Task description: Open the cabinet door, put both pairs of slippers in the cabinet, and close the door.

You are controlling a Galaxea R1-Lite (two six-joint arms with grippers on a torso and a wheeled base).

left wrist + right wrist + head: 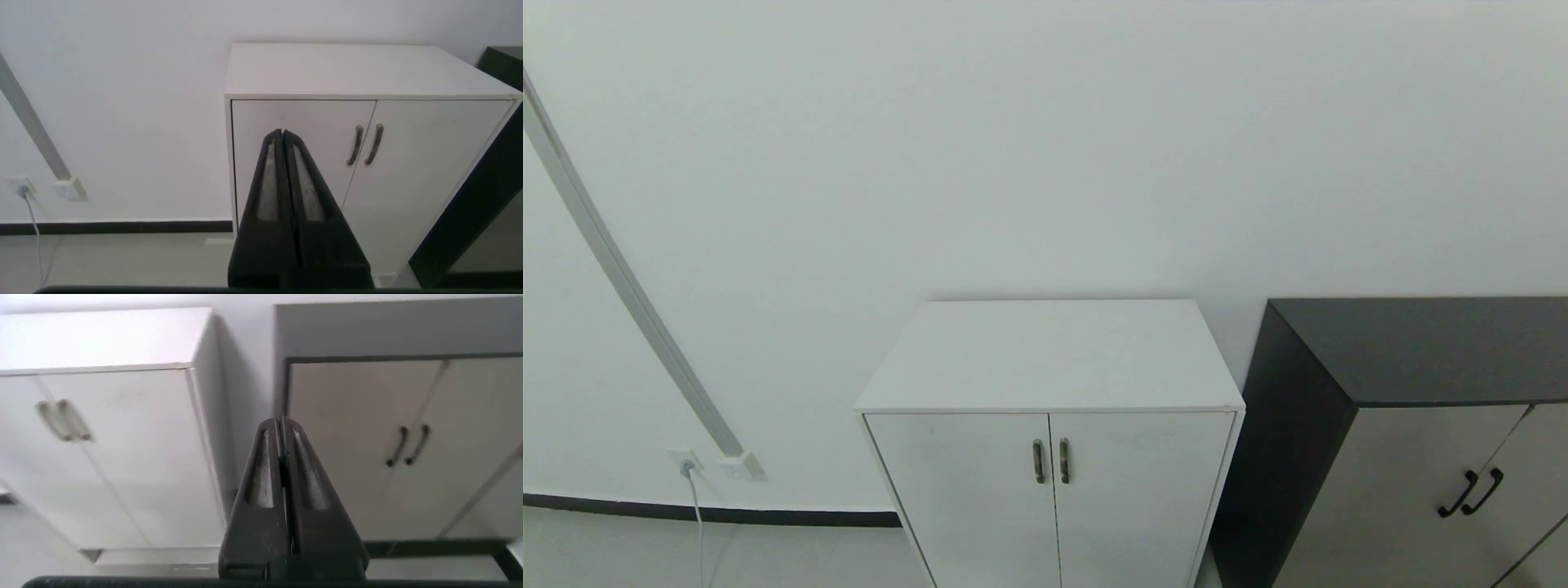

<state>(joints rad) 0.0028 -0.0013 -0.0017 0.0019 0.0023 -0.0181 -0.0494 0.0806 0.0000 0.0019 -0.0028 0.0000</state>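
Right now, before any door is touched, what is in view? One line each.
white cabinet: 1, white, against the wall ahead, doors shut
handles: 2, dark, side by side where its doors meet
dark cabinet: 1, black with pale doors, right of the white cabinet
wall plates: 2, white, low on the wall at left
trunking: 1, grey, slanting down to the plates
left gripper: 1, black, shut
right gripper: 1, black, shut

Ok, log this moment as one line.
white cabinet: doors shut | left gripper: shut, empty | right gripper: shut, empty
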